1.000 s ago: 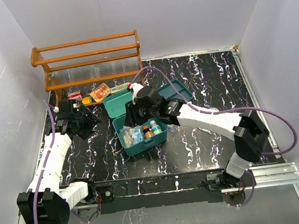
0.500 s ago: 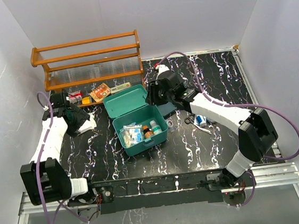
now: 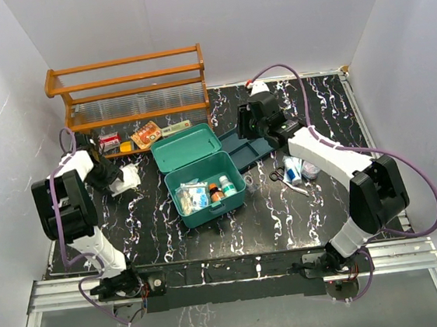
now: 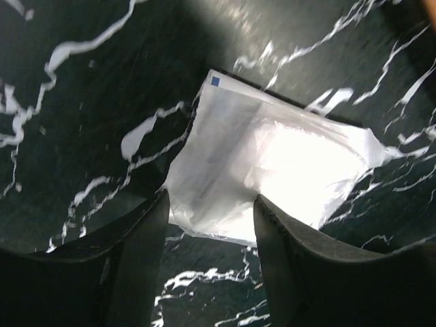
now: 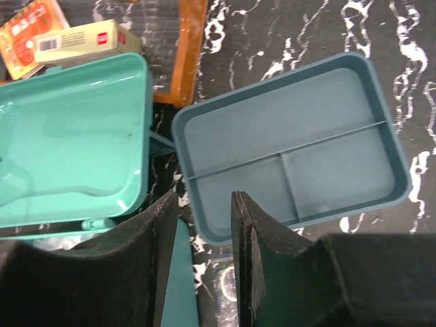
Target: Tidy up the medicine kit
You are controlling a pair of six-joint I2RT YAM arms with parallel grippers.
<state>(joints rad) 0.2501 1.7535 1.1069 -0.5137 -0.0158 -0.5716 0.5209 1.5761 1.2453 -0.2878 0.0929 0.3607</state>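
- Hovering over a flat white paper-and-film packet [image 4: 266,170], the left gripper [image 4: 208,225] has its fingers [image 4: 136,252] parted about halfway. One sits at each side of the packet's near edge, and they are closed on nothing (a sensible stance for pinching a thin thing by its rim, since it lies flat on the black marbled tabletop [image 3: 286,211]).
- The medicine kit, a teal-green rectangular plastic box with rounded corners [image 3: 215,209], sits mid-table with its hinged lid [image 3: 186,147] thrown back. Sachets and small bottles stand inside, so I judge the sorting partly done.
- The packet lies well to the kit's left, near the brown wooden slatted rack [image 3: 128,87]. It looks like the next item for the box.
- The right gripper [image 5: 201,238] hangs above the spot where the kit's lid meets a darker blue-teal shallow three-compartment tray [image 5: 293,157]. Its jaws are narrowly apart with nothing between them.
- That tray is empty and lies just beside the lid. It is probably the kit's insert, set aside so the box can be filled first.
- Small printed cartons [image 3: 146,133] at the rack's foot and a few tubes [image 3: 294,173] right of the kit are not yet packed.
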